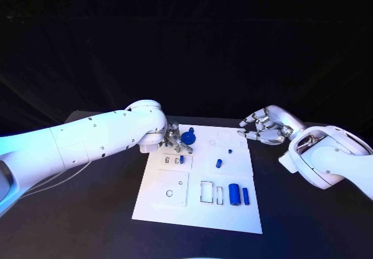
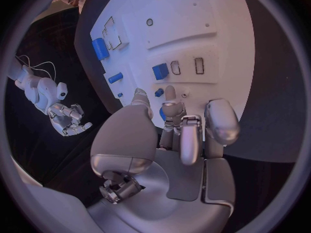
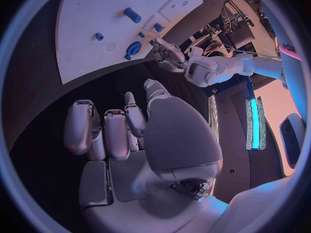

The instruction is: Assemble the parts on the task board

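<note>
1. Task board [image 1: 167, 208]: a white plate in the lower centre of the head view, lying flat on the black table [image 1: 311, 226]. It carries outlined recesses and several small blue parts.
2. Round blue part [image 1: 188, 140]: stands near the board's upper left edge, just beside the left hand [image 1: 175, 138]. Its knob on a wider base suggests a stiff, light moulded piece, probably smooth and inclined to slip; judged best taken by the knob, from above.
3. Two blue cylinders [image 1: 235, 193]: lie side by side at the board's lower right. They look rigid and light and may roll; a pinch across the middle seems safest.
4. Small blue pegs [image 1: 219, 162]: sit at the board's centre, well apart from both hands; tiny, so easily knocked.
5. Left hand: its fingers reach down beside the round part, at another small blue peg. They grip nothing.
6. Right hand [image 1: 263, 129]: hovers off the board's upper right corner, fingers loosely curled and apart, holding nothing.
</note>
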